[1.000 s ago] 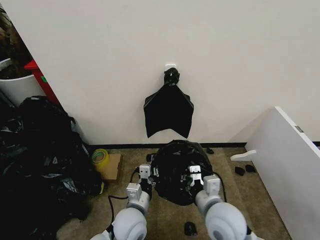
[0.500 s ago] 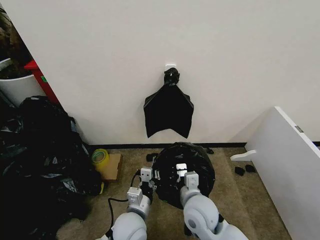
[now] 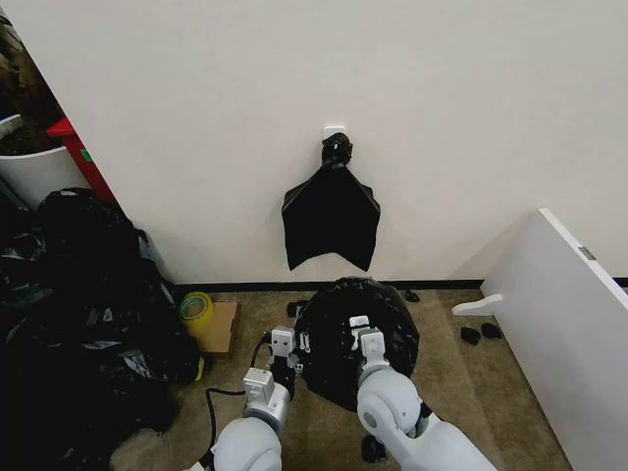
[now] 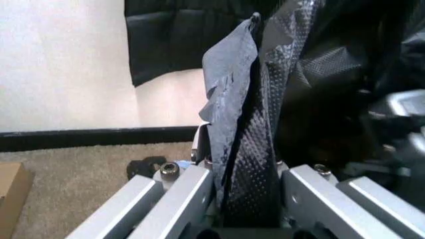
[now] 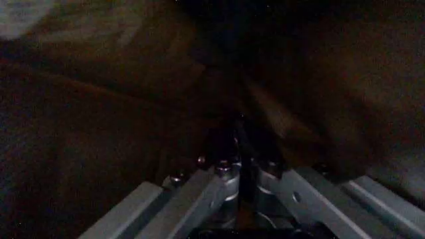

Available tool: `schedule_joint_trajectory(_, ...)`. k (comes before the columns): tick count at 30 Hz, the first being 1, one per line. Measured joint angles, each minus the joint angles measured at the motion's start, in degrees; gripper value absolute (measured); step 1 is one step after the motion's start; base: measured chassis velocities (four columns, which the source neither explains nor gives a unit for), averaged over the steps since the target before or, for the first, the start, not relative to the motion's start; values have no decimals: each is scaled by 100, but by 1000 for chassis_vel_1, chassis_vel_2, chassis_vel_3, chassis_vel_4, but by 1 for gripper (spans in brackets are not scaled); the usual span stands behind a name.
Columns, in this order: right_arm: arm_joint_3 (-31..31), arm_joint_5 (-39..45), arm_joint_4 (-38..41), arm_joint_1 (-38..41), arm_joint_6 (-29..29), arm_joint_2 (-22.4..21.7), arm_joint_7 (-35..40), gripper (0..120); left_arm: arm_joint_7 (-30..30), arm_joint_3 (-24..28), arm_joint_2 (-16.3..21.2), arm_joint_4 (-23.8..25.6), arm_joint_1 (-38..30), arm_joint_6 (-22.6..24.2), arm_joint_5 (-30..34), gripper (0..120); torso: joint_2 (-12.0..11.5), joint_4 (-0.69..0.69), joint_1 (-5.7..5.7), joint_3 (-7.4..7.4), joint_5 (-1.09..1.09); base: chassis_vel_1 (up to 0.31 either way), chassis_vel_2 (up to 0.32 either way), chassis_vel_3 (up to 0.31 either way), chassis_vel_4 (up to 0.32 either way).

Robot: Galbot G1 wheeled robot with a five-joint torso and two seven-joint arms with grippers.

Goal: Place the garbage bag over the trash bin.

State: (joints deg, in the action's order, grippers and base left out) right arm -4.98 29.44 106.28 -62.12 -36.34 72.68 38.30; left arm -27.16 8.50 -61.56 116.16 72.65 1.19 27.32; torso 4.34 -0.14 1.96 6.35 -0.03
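Since a second ago, the right gripper [image 3: 358, 332] has swung from the right side of the garbage bag [image 3: 334, 363] in toward its middle, and the left gripper [image 3: 283, 343] has stayed at the bag's left edge.

Around the bag are other things. A flat black bundle [image 3: 332, 214] hangs from a white hook [image 3: 335, 129] on the wall just behind. A big heap of black bags [image 3: 83, 314] fills the floor on the left. Near it sit a roll of yellow tape [image 3: 196, 308] and a brown cardboard box [image 3: 220, 328]. A white board [image 3: 564, 324] leans on the right. Small dark bits lie on the carpet.

In the left wrist view, the left gripper [image 4: 246, 199] has its fingers pressed onto a fold of the black bag, which stands up between them. In the right wrist view, the right gripper [image 5: 238, 174] has its fingers closed tight, deep in the dark plastic, and it looks like a thin fold runs between them.

The bag puffs out round on the floor, and it covers whatever is under it.
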Motion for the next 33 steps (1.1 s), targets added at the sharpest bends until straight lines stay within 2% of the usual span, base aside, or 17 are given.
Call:
schedule_joint_trajectory(8,-36,-41,-214,204,371,78,-19,0,67,50,70,8,13,0,38,0,0,0,0,0,0,0,0,0,0)
schedule_joint_trajectory(17,-48,-60,-402,240,428,18,-99,0,53,140,63,44,-9,7,252,0,0,0,0,0,0,0,0,0,0)
schedule_joint_trajectory(25,-22,-509,587,-361,532,-399,-427,0,-313,18,-94,19,-132,172,1025,0,0,-2,0,-1,0,0,0,0,0)
schedule_joint_trajectory(29,-6,-814,614,-428,644,-352,-398,0,-324,9,-84,66,-125,212,1133,0,0,-1,0,-1,0,0,0,0,0)
schedule_joint_trajectory(33,-23,-744,465,-311,671,-218,-309,0,-312,11,-61,126,-78,231,1190,0,0,0,0,-1,0,0,0,0,0)
